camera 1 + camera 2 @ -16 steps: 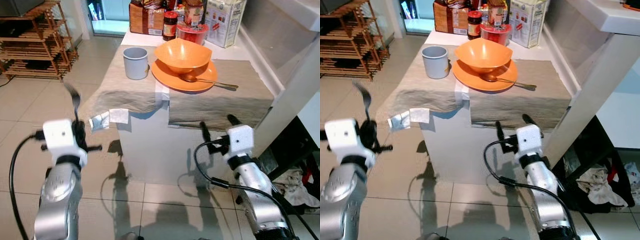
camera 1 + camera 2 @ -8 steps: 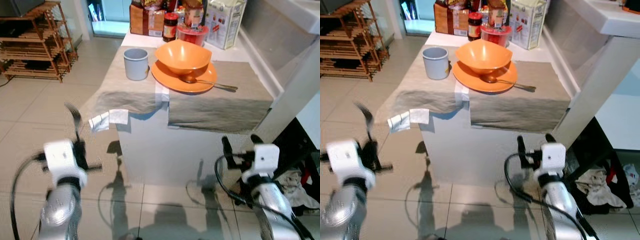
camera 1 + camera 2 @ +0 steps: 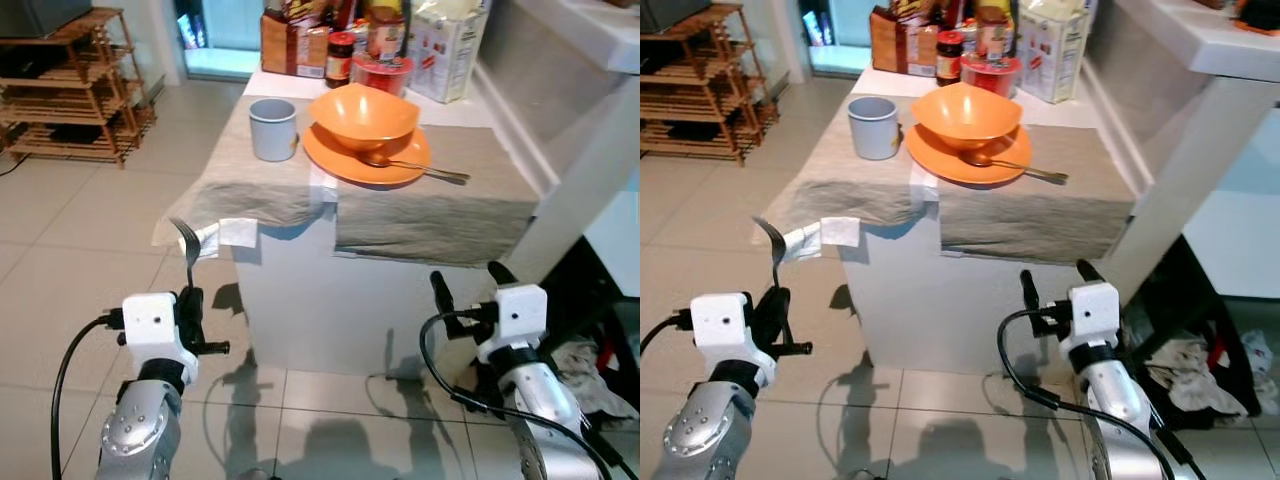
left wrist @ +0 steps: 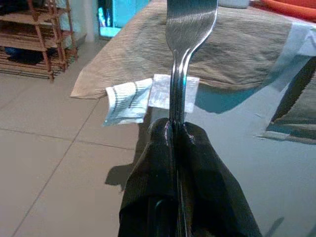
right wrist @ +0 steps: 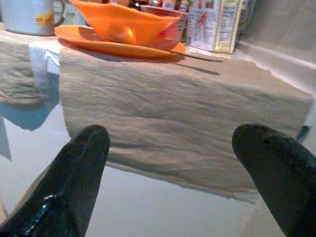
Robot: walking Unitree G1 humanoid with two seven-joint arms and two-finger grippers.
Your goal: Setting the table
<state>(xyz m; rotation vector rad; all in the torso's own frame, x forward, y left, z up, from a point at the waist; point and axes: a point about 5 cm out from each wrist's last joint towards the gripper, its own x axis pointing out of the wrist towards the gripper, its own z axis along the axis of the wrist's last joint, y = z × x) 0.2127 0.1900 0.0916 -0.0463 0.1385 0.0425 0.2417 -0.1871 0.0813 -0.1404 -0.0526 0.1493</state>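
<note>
My left gripper [image 3: 189,303] is shut on a metal fork [image 3: 187,245] that stands upright, tines up, low and left of the table; the fork's neck [image 4: 177,84] rises from between the closed fingers. My right gripper [image 3: 466,280] is open and holds nothing, below the table's front edge. On the table an orange bowl [image 3: 364,113] sits on an orange plate [image 3: 332,156], with a spoon [image 3: 415,165] resting on the plate's right side. A grey mug [image 3: 272,128] stands left of the plate.
Beige placemats [image 3: 432,205] drape over the white table's front edge [image 3: 330,290]. Jars and cartons [image 3: 440,50] crowd the far end. A wooden rack [image 3: 70,90] stands at the left, a white counter [image 3: 590,120] at the right, crumpled cloth [image 3: 590,360] on the floor beside it.
The view has barely shifted. My left arm now holds the fork closer to the table's corner, steadier and less blurred. My right gripper stays open, slightly further right than at first.
</note>
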